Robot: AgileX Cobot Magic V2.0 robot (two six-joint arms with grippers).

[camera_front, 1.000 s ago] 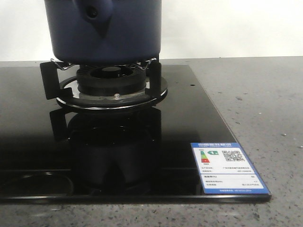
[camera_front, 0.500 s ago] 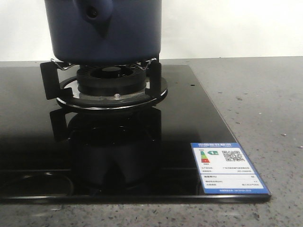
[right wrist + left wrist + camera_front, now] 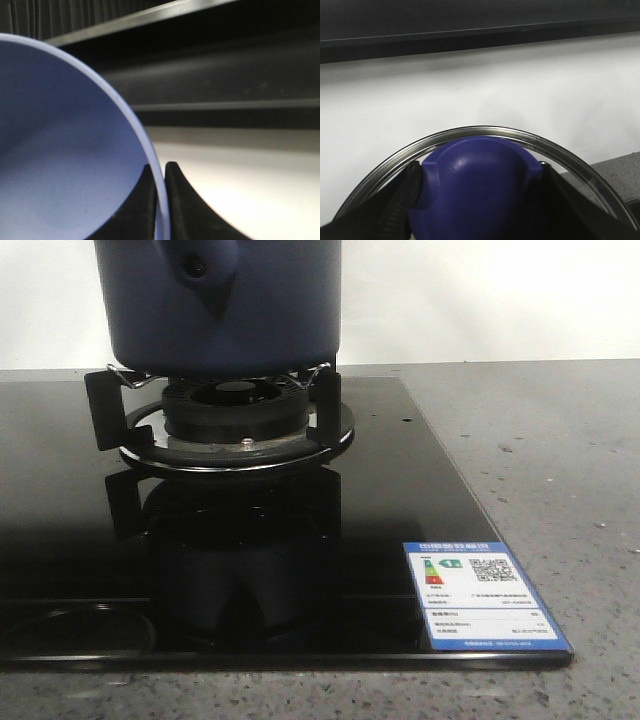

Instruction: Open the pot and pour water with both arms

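Front feed's bright and even for me; the glossy black hob [image 3: 400, 490] mirrors the burner [image 3: 235, 415]. Right wrist's close-up bowl rim [image 3: 150, 165] is soft, blurred, background dim.

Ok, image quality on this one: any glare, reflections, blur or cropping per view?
Front view: sharp; the glossy black cooktop mirrors the burner, and the pot is cropped at the top. Left wrist view: the blue lid knob between the fingers is soft, and the glass lid rim catches light. Right wrist view: the light-blue bowl is blurred and fills the left of the frame; dark background.
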